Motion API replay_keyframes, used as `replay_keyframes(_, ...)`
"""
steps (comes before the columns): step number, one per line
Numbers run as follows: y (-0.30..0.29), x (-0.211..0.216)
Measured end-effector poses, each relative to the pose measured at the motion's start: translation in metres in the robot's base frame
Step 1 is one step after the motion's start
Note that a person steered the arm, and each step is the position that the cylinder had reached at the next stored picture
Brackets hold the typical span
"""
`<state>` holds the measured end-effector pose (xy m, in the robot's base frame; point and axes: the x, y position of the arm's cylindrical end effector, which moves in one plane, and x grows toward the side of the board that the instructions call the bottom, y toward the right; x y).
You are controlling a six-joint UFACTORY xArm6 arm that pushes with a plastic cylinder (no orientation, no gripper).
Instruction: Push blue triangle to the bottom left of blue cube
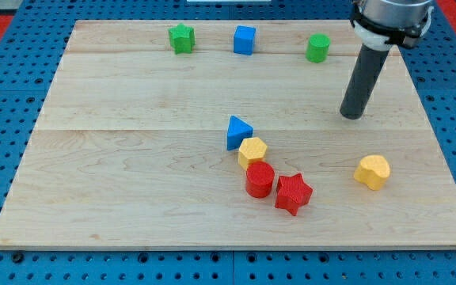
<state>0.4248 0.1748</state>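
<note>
The blue triangle (238,132) lies near the middle of the wooden board, touching the yellow hexagon (252,151) just below and right of it. The blue cube (245,39) stands near the view's top, above the triangle. My tip (354,115) rests on the board at the view's right, well to the right of the triangle and slightly higher, and below and right of the cube. It touches no block.
A green star (182,38) is at the top left of the cube and a green cylinder (317,48) at its right. A red cylinder (260,180) and red star (293,193) sit below the yellow hexagon. A yellow heart-like block (372,172) lies below my tip.
</note>
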Motion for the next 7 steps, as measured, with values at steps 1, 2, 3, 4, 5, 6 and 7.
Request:
replay_keyframes(1, -0.028, 0.012)
replay_keyframes(2, -0.093, 0.012)
replay_keyframes(3, -0.136, 0.02)
replay_keyframes(4, -0.152, 0.036)
replay_keyframes(5, -0.185, 0.042)
replay_keyframes(6, -0.199, 0.047)
replay_keyframes(7, -0.199, 0.068)
